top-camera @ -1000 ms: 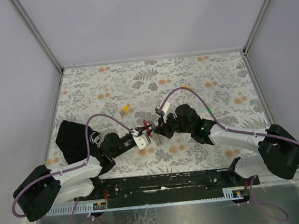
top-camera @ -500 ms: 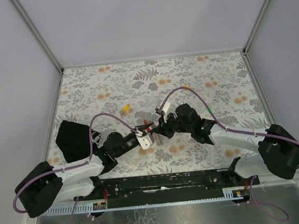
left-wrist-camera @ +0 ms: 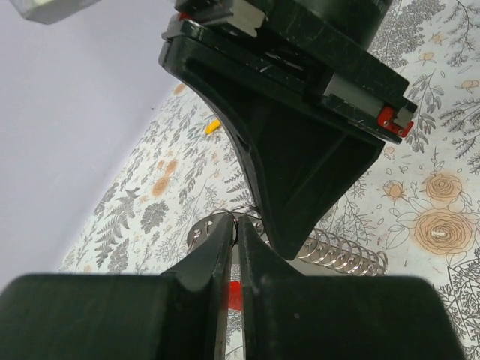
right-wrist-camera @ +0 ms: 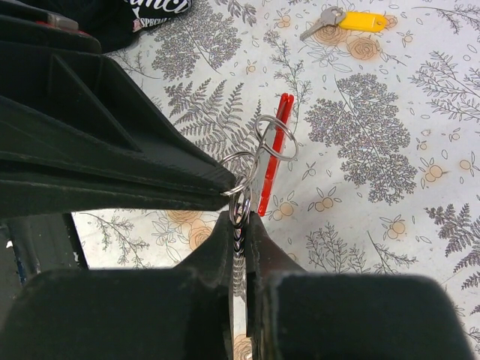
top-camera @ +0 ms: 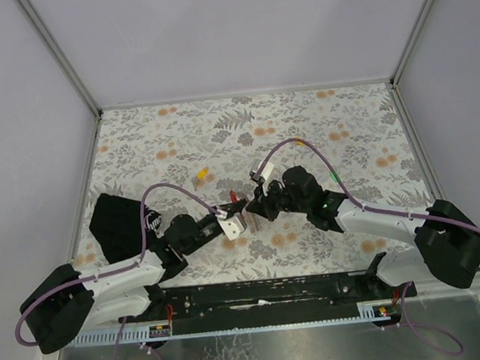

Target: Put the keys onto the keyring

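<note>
Right now the whole job sits in the small space where the two sets of fingertips meet. The keyring (right-wrist-camera: 271, 154) shows as silver wire rings by a red strip whose near end lies just in front of the right gripper (right-wrist-camera: 238, 217). The strip's long axis runs straight away from those tips, leaning slightly to the right. Thin wire rings (right-wrist-camera: 274, 139) cross the strip partway along it. The left gripper (left-wrist-camera: 234, 229) comes in from the right gripper's left, its tip touching those rings. Both arms are equally close, nose to nose. The left jaws are closed to a hairline with a wire ring at the slit, so I judge it grips the keyring. The right jaws are pinched just as tight on a silver coil (right-wrist-camera: 240, 210); I cannot tell whether a key hangs from it. The yellow key (right-wrist-camera: 354, 20) lies on the table well ahead and to the left of the right gripper, apart from both. Any threading, in my judgement, depends on lining up with the wire rings.
</note>
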Action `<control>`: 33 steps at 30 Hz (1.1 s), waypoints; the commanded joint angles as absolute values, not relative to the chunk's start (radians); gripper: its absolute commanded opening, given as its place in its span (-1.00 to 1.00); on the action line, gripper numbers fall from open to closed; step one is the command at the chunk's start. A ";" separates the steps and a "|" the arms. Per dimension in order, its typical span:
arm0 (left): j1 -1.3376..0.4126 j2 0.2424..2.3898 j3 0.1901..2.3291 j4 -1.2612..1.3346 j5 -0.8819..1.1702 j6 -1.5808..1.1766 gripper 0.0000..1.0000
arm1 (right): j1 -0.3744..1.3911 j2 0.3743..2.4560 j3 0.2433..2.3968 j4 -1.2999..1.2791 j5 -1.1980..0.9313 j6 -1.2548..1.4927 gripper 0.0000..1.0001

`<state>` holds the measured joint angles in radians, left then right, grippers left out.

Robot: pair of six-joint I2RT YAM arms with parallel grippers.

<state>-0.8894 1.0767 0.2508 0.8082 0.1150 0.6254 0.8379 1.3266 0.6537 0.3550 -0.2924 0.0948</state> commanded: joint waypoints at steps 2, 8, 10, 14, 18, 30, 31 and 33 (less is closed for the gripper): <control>-0.884 1.020 0.258 0.818 0.037 0.596 -0.98 | 0.845 1.290 0.689 0.387 -0.304 0.095 -1.00; -0.884 1.003 0.262 0.782 0.022 0.538 -0.99 | 0.845 1.294 0.689 0.381 -0.285 0.089 -1.00; -0.884 1.019 0.265 0.769 0.028 0.517 -1.00 | 0.844 1.296 0.690 0.382 -0.288 0.089 -1.00; -0.885 1.038 0.274 0.747 0.031 0.483 -0.97 | 0.844 1.296 0.692 0.382 -0.292 0.087 -1.00; -0.884 1.035 0.283 0.741 0.016 0.473 -0.89 | 0.845 1.299 0.692 0.380 -0.293 0.086 -1.00; -0.884 1.047 0.319 0.692 -0.007 0.442 -0.71 | 0.845 1.307 0.699 0.375 -0.299 0.085 -1.00; -0.884 1.046 0.320 0.695 -0.005 0.441 -0.71 | 0.845 1.308 0.699 0.376 -0.299 0.084 -1.00; -0.884 1.044 0.320 0.708 -0.005 0.435 -0.68 | 0.845 1.314 0.701 0.377 -0.300 0.085 -1.00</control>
